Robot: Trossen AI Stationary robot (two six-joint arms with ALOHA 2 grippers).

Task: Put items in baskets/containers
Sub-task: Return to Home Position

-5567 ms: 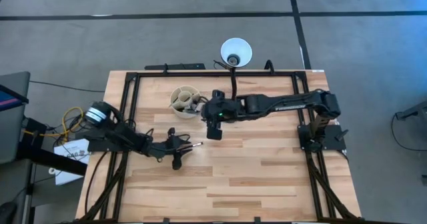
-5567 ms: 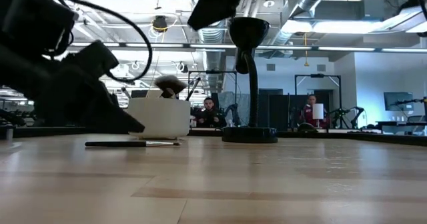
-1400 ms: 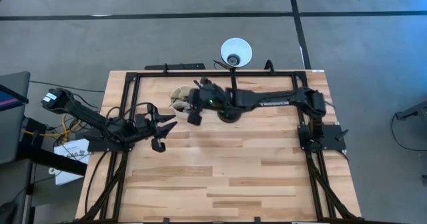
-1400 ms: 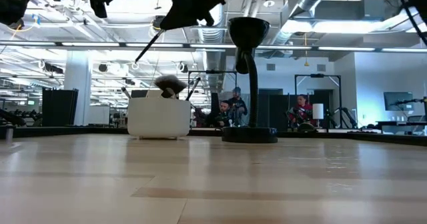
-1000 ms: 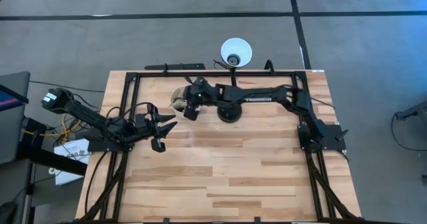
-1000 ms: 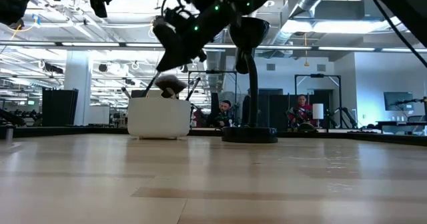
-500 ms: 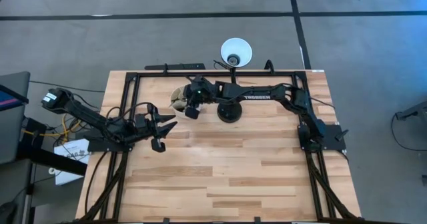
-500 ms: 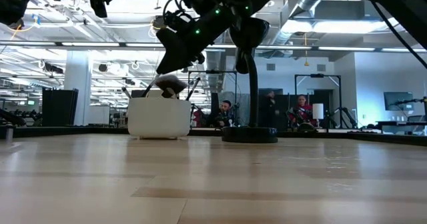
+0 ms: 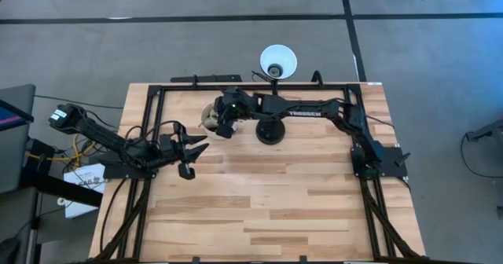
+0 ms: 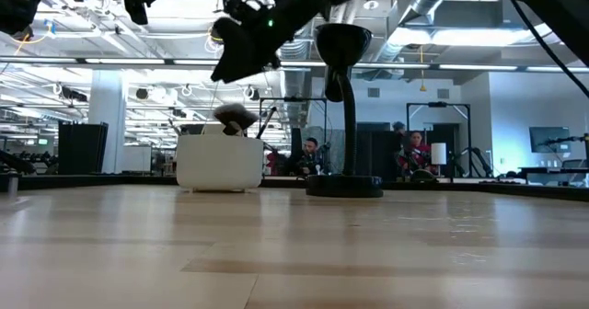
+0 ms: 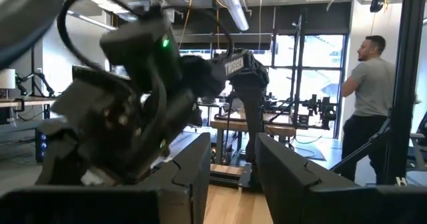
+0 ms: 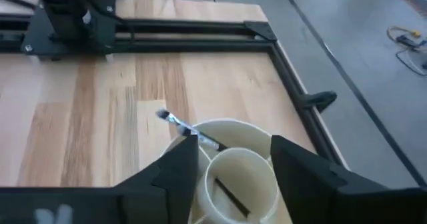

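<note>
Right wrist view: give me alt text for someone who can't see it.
The right tool, its two dark fingers apart, hangs over a cream cup with an inner divider on a wooden table. A brush with a silver ferrule leans over the cup's rim.

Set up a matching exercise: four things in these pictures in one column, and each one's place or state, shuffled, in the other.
Things:
1. right gripper
2. left gripper
3. cup
4. lamp shade

Place or state:
A. white, past the table's far edge
B. cream, with brushes in it
C. jaws apart, above the cup
D. jaws apart, near the table's left side

Pairs: 1-C, 2-D, 3-B, 4-A
</note>
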